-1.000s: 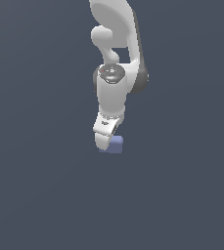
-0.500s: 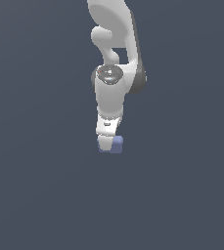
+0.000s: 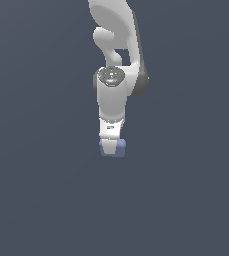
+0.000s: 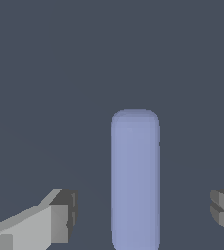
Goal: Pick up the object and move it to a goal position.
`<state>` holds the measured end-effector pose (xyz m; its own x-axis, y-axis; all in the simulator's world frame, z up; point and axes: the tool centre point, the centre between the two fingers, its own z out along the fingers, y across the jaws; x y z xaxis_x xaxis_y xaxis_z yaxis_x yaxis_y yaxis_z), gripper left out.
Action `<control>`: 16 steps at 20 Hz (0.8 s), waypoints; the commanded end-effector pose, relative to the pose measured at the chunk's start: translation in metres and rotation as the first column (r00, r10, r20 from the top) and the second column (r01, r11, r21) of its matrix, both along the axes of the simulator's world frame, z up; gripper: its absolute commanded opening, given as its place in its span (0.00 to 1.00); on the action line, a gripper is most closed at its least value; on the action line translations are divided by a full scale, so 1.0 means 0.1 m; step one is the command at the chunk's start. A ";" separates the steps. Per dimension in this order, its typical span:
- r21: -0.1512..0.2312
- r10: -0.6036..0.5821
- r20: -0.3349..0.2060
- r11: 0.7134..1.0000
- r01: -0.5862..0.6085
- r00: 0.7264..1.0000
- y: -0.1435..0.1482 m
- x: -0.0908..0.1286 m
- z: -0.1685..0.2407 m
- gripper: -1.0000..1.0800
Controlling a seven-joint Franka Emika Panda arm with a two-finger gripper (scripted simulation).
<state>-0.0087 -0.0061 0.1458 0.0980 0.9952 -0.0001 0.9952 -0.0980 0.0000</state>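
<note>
A white robot arm reaches straight down over a plain dark grey-blue surface (image 3: pixel 46 190), and its white hand (image 3: pixel 111 146) sits directly above a small periwinkle-blue matte block with rounded edges (image 3: pixel 113 149), which peeks out just below it. In the wrist view the block (image 4: pixel 135 180) stands between two grey fingertips (image 4: pixel 64 215), with clear gaps on both sides, so the hand is open and touches nothing. No edge of the surface appears in either view.

periwinkle-blue object (image 4: pixel 135 180), white arm (image 3: pixel 113 95), grey fingertips (image 4: pixel 64 215)
</note>
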 end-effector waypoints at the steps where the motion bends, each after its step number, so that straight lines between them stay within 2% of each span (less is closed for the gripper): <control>1: 0.000 0.000 0.000 1.000 0.000 1.000 0.00 0.00 0.00 0.96; 16: 0.001 0.005 0.000 1.000 -0.005 1.000 0.00 -0.01 -0.49 0.96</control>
